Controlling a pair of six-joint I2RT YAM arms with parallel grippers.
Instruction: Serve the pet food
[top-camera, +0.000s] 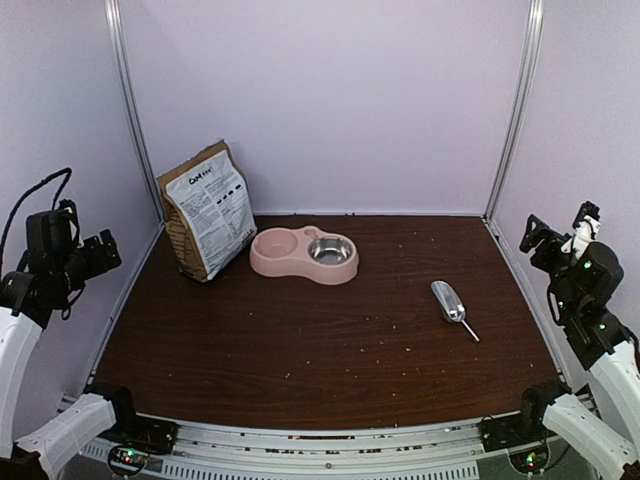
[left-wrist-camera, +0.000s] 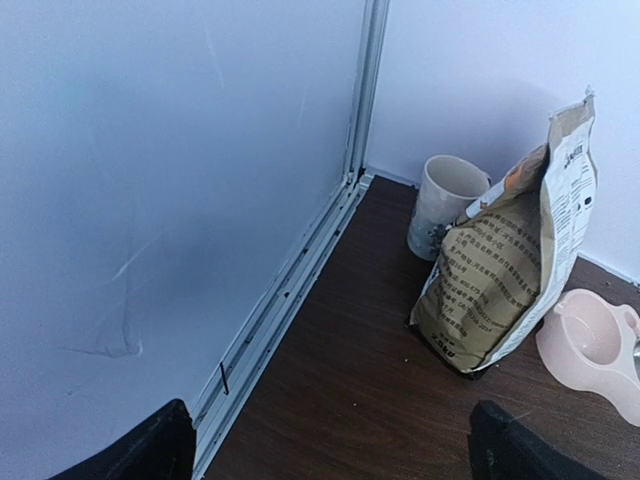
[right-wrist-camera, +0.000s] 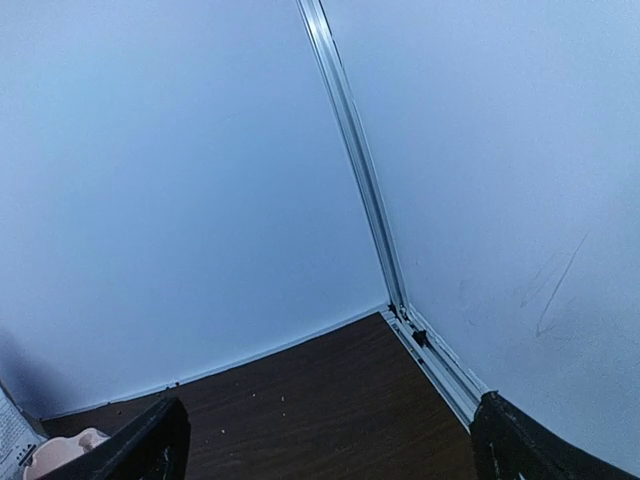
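Both wide open and empty, the left gripper (left-wrist-camera: 328, 445) sat nearer the upright bag (top-camera: 207, 212), presumably holding the food, the right gripper (right-wrist-camera: 330, 440) nearer the scoop (top-camera: 450, 302).

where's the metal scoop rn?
Top view: the metal scoop lies on the table, right half, right of and nearer than the pink double bowl.
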